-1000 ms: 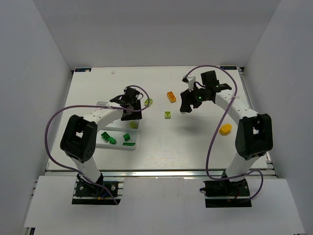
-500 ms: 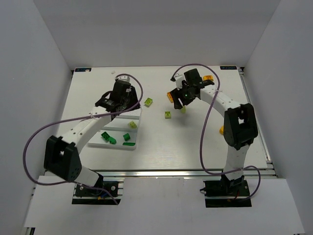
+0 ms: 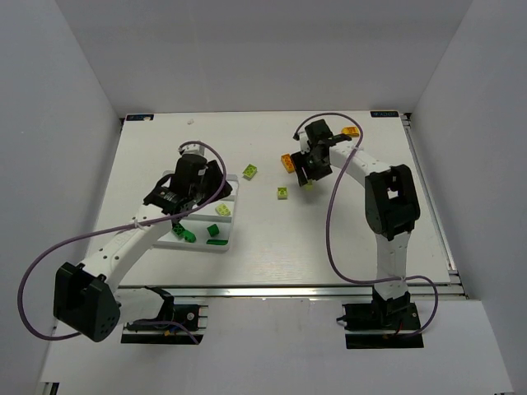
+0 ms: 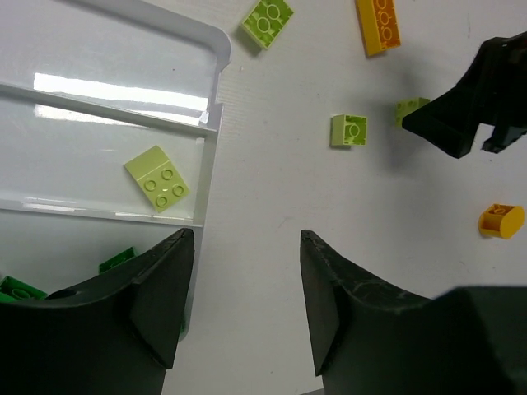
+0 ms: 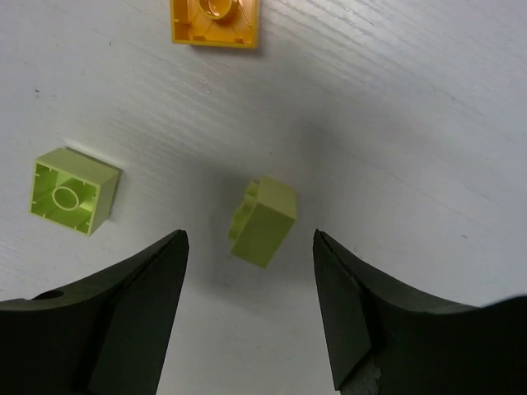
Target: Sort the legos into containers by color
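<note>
Left fingers [image 4: 160, 288] stand apart, empty, with the wall of the tray [image 4: 210, 164] between them; right fingers [image 5: 136, 309] stand wide, a lime brick [image 5: 263, 220] untouched between them.

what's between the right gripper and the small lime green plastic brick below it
Nothing visible: the tipped lime green plastic brick lies on bare white table under the open right gripper, other bricks aside.

White arms [image 3: 123, 240], black joints [image 3: 82, 298] — purple cables [image 3: 328, 226]

A tilted lime brick [image 5: 263, 220] sits in the gap between the right gripper [image 5: 247, 240]'s parted fingers. A second lime brick [image 5: 72, 191] lies left of it, an orange brick [image 5: 214, 20] ahead, and bare table [image 5: 412, 123] to the right.
</note>
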Available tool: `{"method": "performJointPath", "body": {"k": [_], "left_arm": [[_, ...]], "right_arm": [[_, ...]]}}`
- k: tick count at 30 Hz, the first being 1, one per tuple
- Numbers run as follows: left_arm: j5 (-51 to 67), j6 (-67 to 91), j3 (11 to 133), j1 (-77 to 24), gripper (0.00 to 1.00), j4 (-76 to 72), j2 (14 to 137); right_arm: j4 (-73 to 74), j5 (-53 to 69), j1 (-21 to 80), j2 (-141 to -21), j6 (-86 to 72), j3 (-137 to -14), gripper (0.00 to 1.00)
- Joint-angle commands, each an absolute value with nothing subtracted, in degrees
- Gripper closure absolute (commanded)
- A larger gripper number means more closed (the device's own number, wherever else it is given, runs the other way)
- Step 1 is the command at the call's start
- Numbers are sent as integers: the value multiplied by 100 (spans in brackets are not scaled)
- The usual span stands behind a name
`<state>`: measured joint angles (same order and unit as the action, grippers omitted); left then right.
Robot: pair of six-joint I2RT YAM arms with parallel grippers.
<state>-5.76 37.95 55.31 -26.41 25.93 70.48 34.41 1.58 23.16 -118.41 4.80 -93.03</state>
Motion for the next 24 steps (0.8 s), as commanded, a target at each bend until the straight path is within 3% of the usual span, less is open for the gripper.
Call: {"method": "performJointPath", "body": {"k": [1,4,10,17,19,24], "left_arm": [[-589,3876,5546,-2619,35,2584,6724],[-589,3911,5520,-2619,34,2575,6654],[-563,4008,5362,-2672,30,2392,6356],[-536,4034,4834,-2672,26,1916,5406],[-571,4025,4746,-2672,26,1890,5213],[-633,4017,4457,-2672,25,1732,4563]], "right_arm": [[3568,378,2347,-11997,185,-9659,33],[3577,308,2338,-12102,141,-9650,36],[3560,220,2303,-12226,141,-9545,54],[3209,429,2346,-12015,911,-9519,91],[3016,946,2373,-11691,1307,-9449,95],[2952,3556,2680,-11057,3465,-9404,96]]}}
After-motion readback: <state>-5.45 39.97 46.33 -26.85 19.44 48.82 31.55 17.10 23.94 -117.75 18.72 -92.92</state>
